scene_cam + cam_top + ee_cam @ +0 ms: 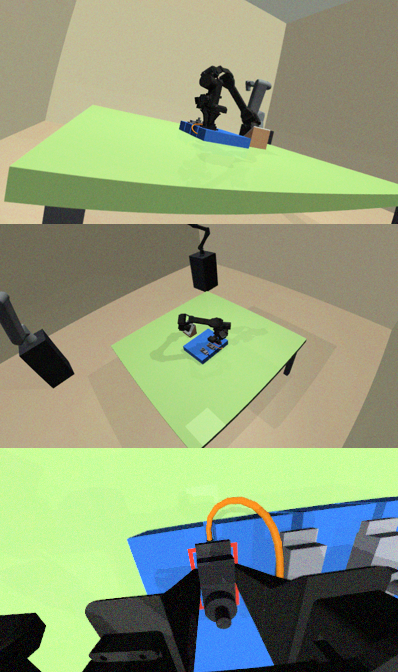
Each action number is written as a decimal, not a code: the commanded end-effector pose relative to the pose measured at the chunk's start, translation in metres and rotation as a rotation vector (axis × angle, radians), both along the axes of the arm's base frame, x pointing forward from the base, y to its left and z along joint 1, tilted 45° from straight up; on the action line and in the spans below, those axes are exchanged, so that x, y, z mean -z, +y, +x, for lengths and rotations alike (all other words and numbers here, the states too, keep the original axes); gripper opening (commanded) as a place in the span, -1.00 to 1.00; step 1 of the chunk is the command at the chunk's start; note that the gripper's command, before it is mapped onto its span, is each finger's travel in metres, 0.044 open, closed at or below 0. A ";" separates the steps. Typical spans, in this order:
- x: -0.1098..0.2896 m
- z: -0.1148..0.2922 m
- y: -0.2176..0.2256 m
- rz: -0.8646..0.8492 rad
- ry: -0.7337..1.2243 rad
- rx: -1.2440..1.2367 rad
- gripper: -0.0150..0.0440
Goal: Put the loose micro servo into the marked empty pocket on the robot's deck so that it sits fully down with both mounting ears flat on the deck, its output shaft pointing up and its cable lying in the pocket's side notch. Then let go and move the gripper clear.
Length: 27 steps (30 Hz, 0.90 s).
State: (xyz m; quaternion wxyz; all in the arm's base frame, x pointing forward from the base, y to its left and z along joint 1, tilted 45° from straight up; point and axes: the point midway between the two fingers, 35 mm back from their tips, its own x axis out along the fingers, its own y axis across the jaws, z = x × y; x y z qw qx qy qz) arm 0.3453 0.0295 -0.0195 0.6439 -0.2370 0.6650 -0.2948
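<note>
The claw (216, 593) grips the servo (217, 573), held just over the red-marked pocket (192, 559) at the deck (160, 563) corner — if it drops off-centre, an ear may catch the rim, or the orange cable (250, 505) arching beyond could miss the notch.

The servo (216, 573) looks like matt dark plastic, its cable (250, 505) smooth orange. The deck (165, 558) beneath it is smooth blue plastic. The table (178, 390) under the deck is flat, slightly glossy green.
</note>
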 end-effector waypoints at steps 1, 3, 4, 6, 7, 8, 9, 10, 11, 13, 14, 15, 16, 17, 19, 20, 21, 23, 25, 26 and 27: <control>0.002 -0.001 -0.002 -0.004 0.002 -0.009 -0.49; 0.002 0.000 -0.002 -0.004 0.002 -0.009 -0.40; 0.002 0.000 -0.001 -0.004 0.002 -0.009 -0.31; 0.002 0.000 -0.001 -0.004 0.002 -0.009 -0.14; 0.002 -0.001 -0.001 -0.004 0.002 -0.009 -0.05; 0.002 -0.001 -0.001 -0.004 0.002 -0.009 0.04; 0.002 -0.001 -0.001 -0.004 0.002 -0.009 0.13; 0.002 -0.001 -0.001 -0.004 0.002 -0.009 0.14; 0.000 0.000 0.001 -0.004 0.002 -0.009 0.14; -0.008 0.000 0.009 -0.003 0.002 -0.009 0.14; -0.015 0.000 0.015 -0.003 0.002 -0.009 0.14; -0.022 -0.001 0.020 -0.003 0.003 -0.009 0.14; -0.024 -0.002 0.022 -0.003 0.003 -0.009 0.14; -0.025 -0.003 0.022 -0.003 0.003 -0.009 0.14; -0.024 -0.003 0.023 -0.003 0.003 -0.009 0.14; -0.024 -0.003 0.023 -0.003 0.003 -0.009 0.14; -0.023 -0.005 0.023 -0.005 0.005 -0.019 0.23; -0.029 -0.016 0.032 -0.001 0.005 -0.019 0.41; -0.038 -0.035 0.046 0.005 0.007 -0.020 0.59; -0.043 -0.048 0.054 0.007 0.007 -0.018 0.68; -0.050 -0.064 0.062 0.007 0.008 -0.016 0.77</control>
